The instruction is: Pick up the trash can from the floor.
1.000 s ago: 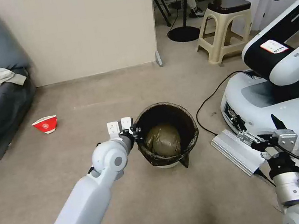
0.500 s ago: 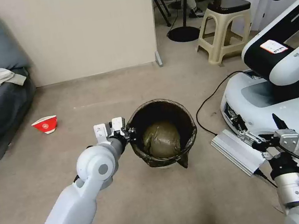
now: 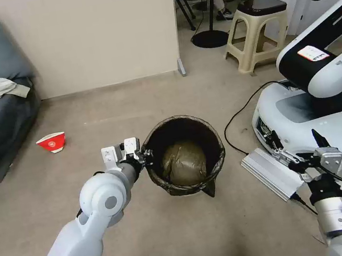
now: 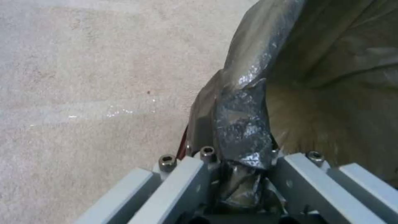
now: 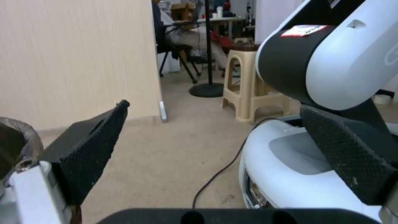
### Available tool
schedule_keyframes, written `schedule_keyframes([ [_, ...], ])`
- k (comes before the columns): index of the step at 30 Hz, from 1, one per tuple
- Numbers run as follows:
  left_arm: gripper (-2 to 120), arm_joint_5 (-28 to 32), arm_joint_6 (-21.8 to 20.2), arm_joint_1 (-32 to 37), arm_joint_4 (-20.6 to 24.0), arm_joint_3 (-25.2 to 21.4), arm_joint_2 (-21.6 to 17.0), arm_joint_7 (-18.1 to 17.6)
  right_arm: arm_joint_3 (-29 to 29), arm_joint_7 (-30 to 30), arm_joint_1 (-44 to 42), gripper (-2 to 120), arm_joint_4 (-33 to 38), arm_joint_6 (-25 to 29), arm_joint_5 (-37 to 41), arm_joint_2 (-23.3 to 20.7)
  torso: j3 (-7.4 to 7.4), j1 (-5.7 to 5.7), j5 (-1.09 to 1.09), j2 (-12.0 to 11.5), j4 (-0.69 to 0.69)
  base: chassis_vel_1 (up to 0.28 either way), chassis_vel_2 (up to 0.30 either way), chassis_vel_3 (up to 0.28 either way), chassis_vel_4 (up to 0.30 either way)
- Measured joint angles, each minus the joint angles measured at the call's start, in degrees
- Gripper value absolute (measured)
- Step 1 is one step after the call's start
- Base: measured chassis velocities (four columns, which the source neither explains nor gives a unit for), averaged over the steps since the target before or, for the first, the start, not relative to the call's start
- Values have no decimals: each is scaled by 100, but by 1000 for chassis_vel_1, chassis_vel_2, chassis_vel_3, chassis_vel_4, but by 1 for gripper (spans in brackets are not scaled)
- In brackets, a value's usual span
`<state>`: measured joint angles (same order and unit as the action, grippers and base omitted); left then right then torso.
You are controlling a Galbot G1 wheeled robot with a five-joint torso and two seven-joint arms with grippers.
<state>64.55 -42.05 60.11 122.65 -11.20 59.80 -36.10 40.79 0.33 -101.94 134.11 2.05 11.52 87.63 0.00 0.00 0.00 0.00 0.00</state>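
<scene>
My left gripper (image 3: 145, 157) pinching bagged rim of trash can (image 3: 184, 154), can hanging tilted just above floor (image 3: 204, 231). Grip catching mostly slick liner, risking slipping, tearing, can dropping. My right gripper (image 3: 310, 157) idling beside, fingers gaping.

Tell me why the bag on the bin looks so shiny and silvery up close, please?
In the left wrist view, light glints off the crinkled bag of the trash can, pinched in the left gripper, so it looks silvery, and the close view is soft; in the head view the same bag on the trash can looks dark and dull.
</scene>
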Motion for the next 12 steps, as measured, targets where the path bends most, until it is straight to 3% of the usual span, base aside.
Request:
schedule_keyframes([
  [12, 1, -3, 3, 15, 6, -4, 14, 14, -4, 1, -10, 100, 19, 0, 2, 7, 0, 0, 0, 0, 0, 0, 0, 0, 0],
])
